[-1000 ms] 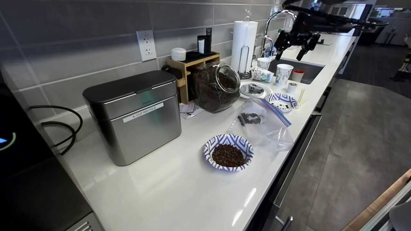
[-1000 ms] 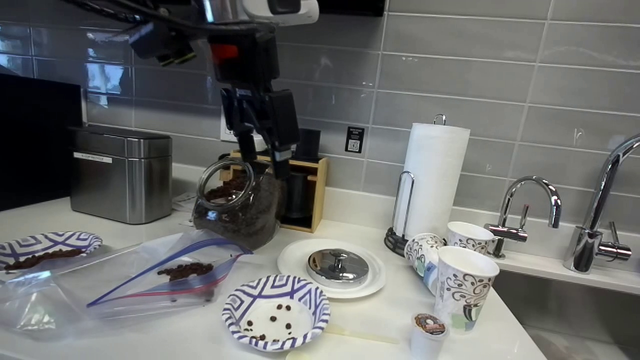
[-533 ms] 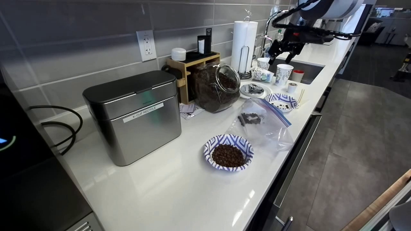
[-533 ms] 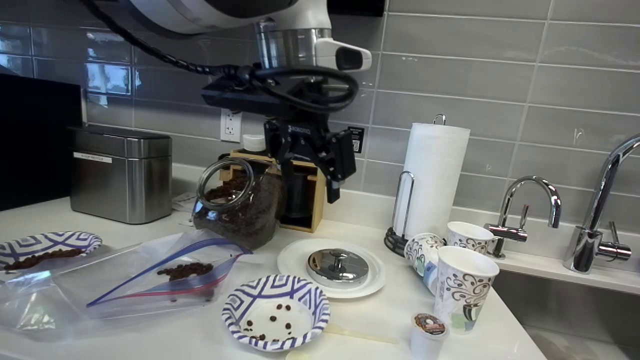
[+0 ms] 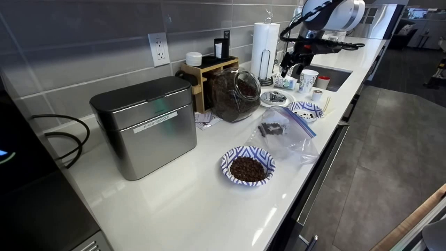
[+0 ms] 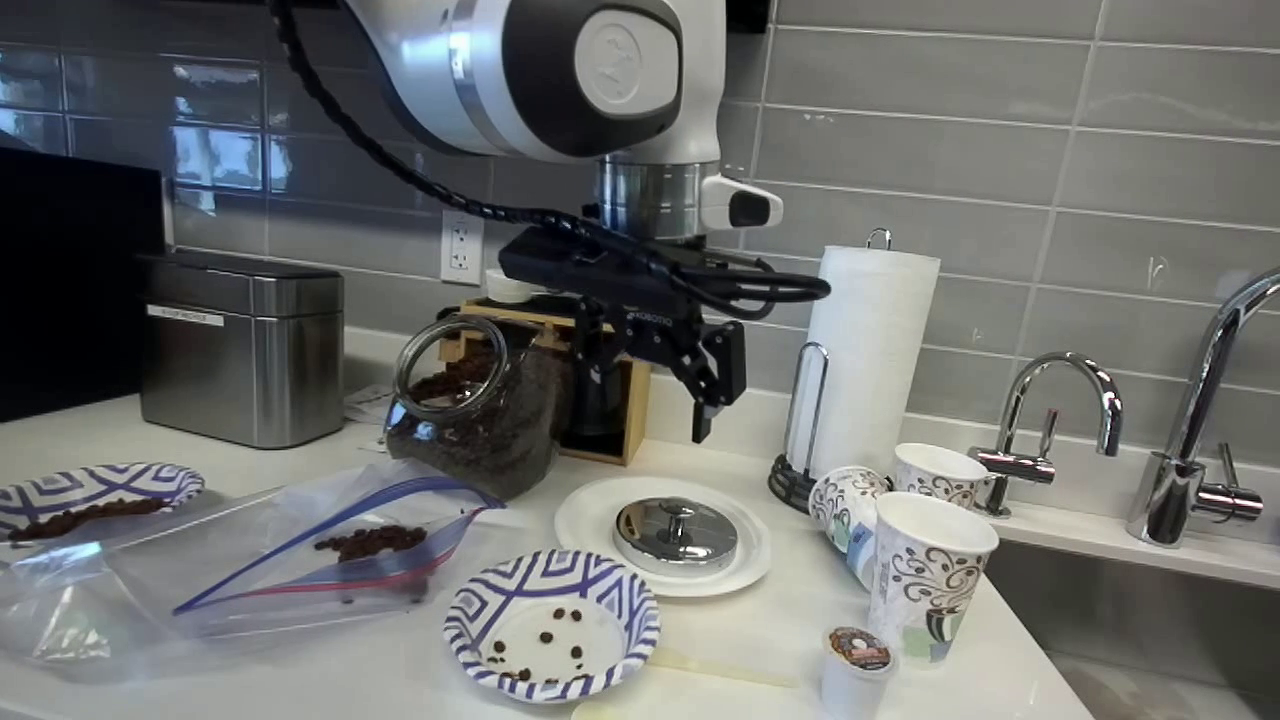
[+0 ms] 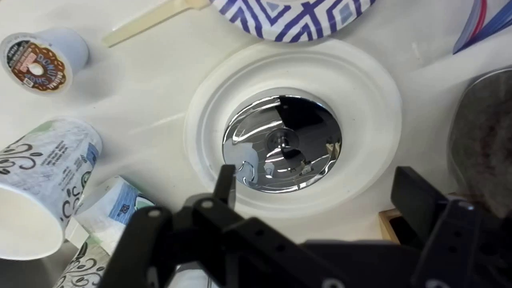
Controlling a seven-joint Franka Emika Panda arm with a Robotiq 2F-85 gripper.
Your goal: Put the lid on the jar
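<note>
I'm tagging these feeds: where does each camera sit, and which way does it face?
An exterior view: above the counter, looking along it toward the sink; arm and gripper far off.
An exterior view: opposite the tiled wall, facing it across the lid; arm and gripper hang from above.
Wrist view: on the wrist, looking down at the lid; gripper fingers at the bottom.
Both exterior views share the uncovered jar.
</note>
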